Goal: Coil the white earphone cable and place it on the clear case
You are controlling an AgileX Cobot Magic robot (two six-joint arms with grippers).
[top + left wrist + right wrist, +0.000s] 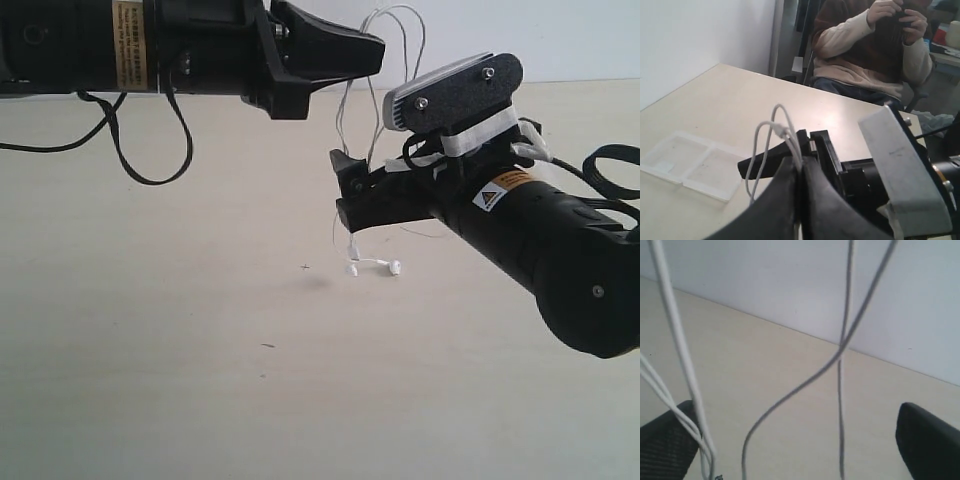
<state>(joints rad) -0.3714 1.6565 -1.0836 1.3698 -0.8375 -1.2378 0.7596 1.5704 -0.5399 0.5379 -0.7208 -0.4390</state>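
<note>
The white earphone cable (373, 125) hangs in loops from my left gripper (376, 50), which is shut on it high above the table. In the left wrist view the pinched strands (756, 150) rise from the closed fingertips (801, 166). Its two earbuds (394, 267) dangle above the tabletop below. My right gripper (345, 188) sits under the left one, open wide. Cable strands (682, 350) hang between its fingers, and one lies against a finger (667, 445). The clear case (690, 162) lies open and flat on the table, seen only in the left wrist view.
A seated person (875, 45) is at the table's far edge in the left wrist view. A black robot cable (140, 160) loops under the left arm. A white wall (790, 285) runs along the table's edge.
</note>
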